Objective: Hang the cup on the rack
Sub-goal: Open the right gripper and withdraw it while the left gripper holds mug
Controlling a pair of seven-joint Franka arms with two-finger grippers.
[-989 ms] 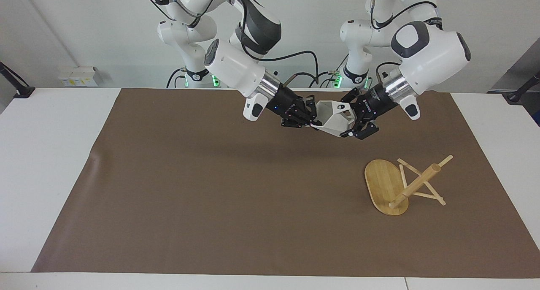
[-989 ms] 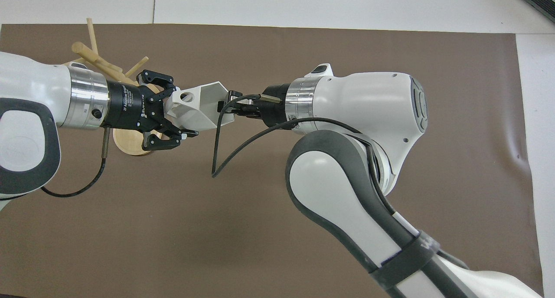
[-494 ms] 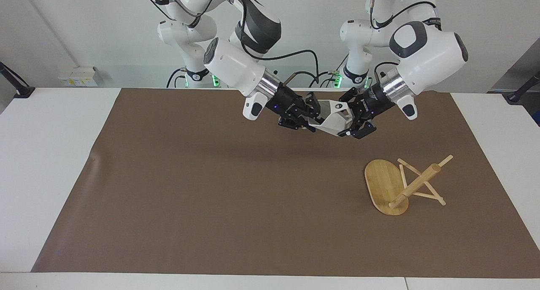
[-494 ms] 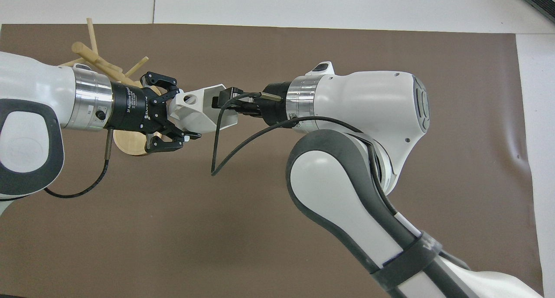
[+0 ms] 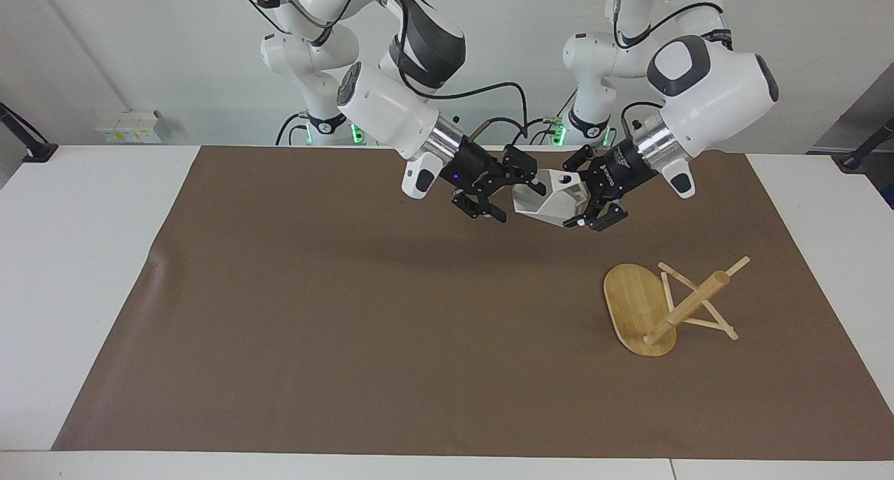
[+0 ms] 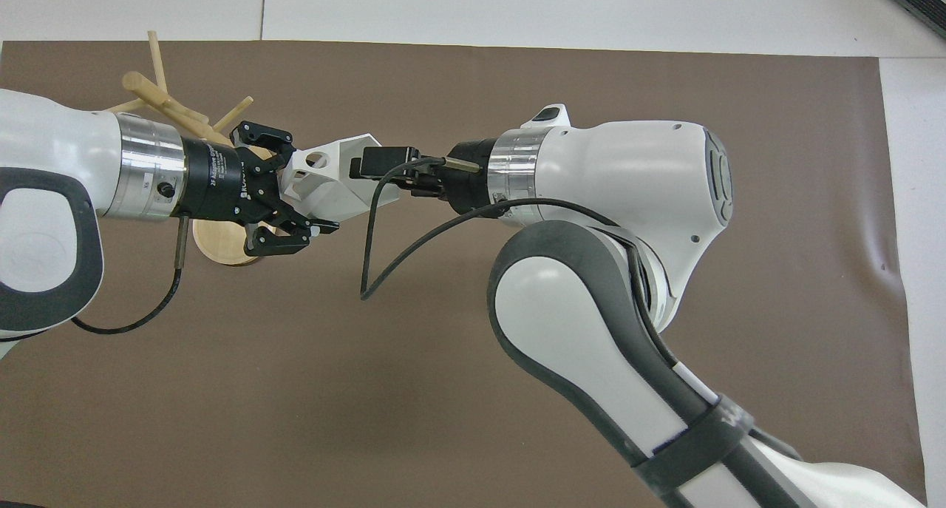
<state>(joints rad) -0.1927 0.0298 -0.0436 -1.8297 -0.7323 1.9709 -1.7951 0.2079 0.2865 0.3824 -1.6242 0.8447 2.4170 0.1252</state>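
Observation:
The white faceted cup (image 5: 548, 200) (image 6: 332, 186) hangs in the air over the brown mat, between the two grippers. My left gripper (image 5: 571, 202) (image 6: 301, 191) is shut on the handle end of the cup, and the handle's round hole shows from above. My right gripper (image 5: 520, 199) (image 6: 369, 174) is open at the cup's rim end, its fingers spread apart. The bamboo rack (image 5: 688, 304) (image 6: 159, 97) stands on its oval base (image 5: 628, 302) (image 6: 218, 243) on the mat toward the left arm's end. From above, the left gripper covers part of it.
A brown mat (image 5: 314, 312) (image 6: 591, 86) covers most of the white table (image 5: 84, 256). A black cable (image 6: 384, 264) loops down from the right wrist over the mat.
The right gripper has opened and let go of the cup. The left gripper stays shut on the cup.

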